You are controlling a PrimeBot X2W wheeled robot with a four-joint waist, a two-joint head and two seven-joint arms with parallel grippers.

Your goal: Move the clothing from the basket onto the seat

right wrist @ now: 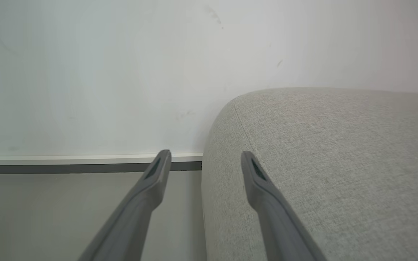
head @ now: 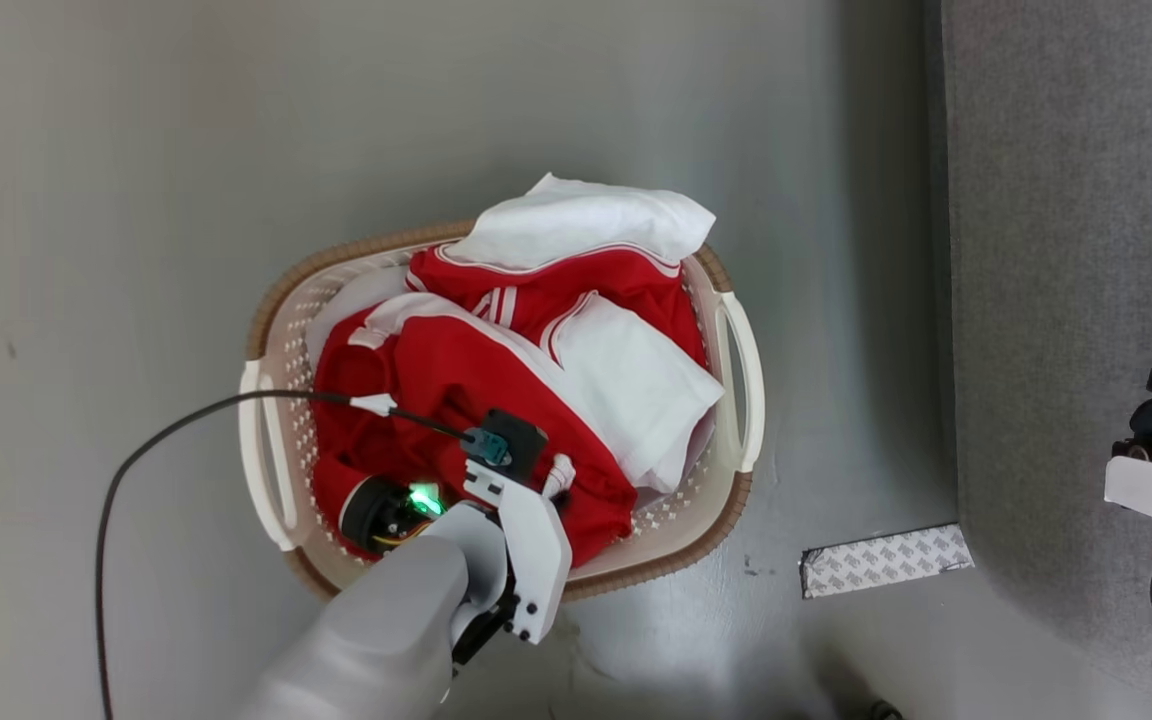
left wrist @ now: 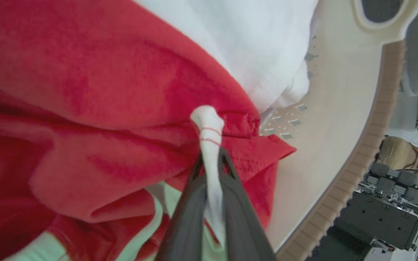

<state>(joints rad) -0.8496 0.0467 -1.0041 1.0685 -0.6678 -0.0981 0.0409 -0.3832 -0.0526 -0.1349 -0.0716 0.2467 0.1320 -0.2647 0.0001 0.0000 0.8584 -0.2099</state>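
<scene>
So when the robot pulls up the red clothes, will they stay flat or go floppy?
Probably floppy: the red garment lies crumpled in folds, so it should sag and dangle. The left fingers pinch only a white trim strip, so most of it will likely trail below. The white cloth lying on it might get dragged.

Grey floor [head: 136, 200], dull, with a few dark scuffs. A strip of patterned white tape [head: 886, 560] lies flat on it. A pale wall [right wrist: 122, 72] meets the floor at a white skirting board [right wrist: 67, 158], which has a grey band beneath. Two tan boots [left wrist: 399, 154] stand near dark machinery [left wrist: 386, 221].
</scene>
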